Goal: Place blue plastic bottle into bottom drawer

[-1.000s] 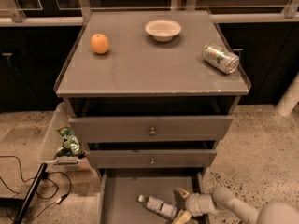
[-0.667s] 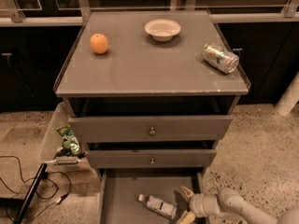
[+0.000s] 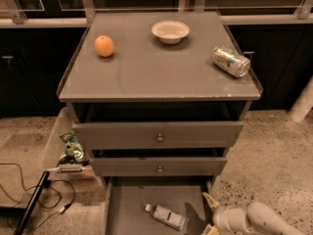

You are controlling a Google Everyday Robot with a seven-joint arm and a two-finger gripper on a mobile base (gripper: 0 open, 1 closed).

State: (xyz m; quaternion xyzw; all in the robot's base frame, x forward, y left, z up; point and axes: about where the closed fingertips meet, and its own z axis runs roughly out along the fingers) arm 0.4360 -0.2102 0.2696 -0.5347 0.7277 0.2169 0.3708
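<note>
The blue plastic bottle (image 3: 167, 217) lies on its side on the floor of the bottom drawer (image 3: 128, 204), white cap pointing to the back left. The bottom drawer is pulled out; the two upper drawers with round knobs are only slightly out. My gripper (image 3: 209, 214) is at the drawer's right side, just right of the bottle and apart from it. Its fingers (image 3: 211, 199) are spread and hold nothing. The white arm (image 3: 264, 220) runs off to the lower right.
On the cabinet top (image 3: 156, 72) sit an orange (image 3: 104, 46), a white bowl (image 3: 170, 31) and a green-and-silver can (image 3: 230, 61) on its side near the right edge. A bin with a green bag (image 3: 72, 150) and cables (image 3: 29, 195) are on the left floor.
My gripper has drawn back a little to the right, away from the bottle. The bottle stays lying in the bottom drawer.
</note>
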